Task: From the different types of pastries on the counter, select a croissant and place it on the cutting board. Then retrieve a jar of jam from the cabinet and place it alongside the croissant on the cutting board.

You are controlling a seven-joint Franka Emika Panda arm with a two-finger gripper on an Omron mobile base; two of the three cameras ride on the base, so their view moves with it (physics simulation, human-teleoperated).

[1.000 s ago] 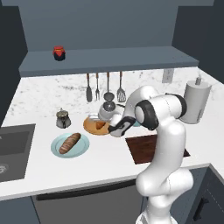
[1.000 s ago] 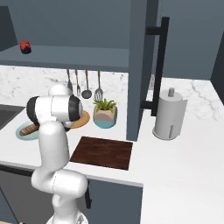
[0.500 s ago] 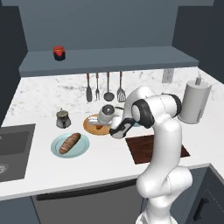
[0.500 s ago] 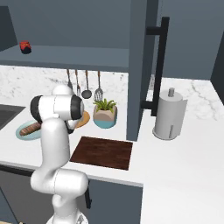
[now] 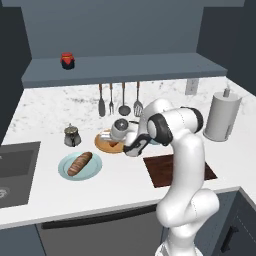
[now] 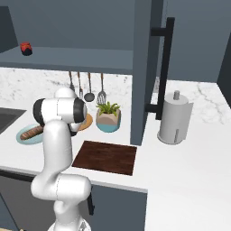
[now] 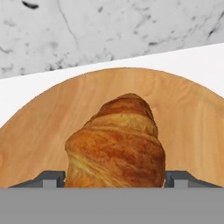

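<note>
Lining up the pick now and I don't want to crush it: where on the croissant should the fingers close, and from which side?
Grip the croissant across its thick middle, coming straight down from above. It lies flat on the round wooden plate, the gripper already straddles its widest part, and the tapered end would probably slip.

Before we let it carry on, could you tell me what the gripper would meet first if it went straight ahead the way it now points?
Most likely the croissant: it sits between the gripper fingertips, on the round wooden plate. Contact can't be confirmed.
</note>
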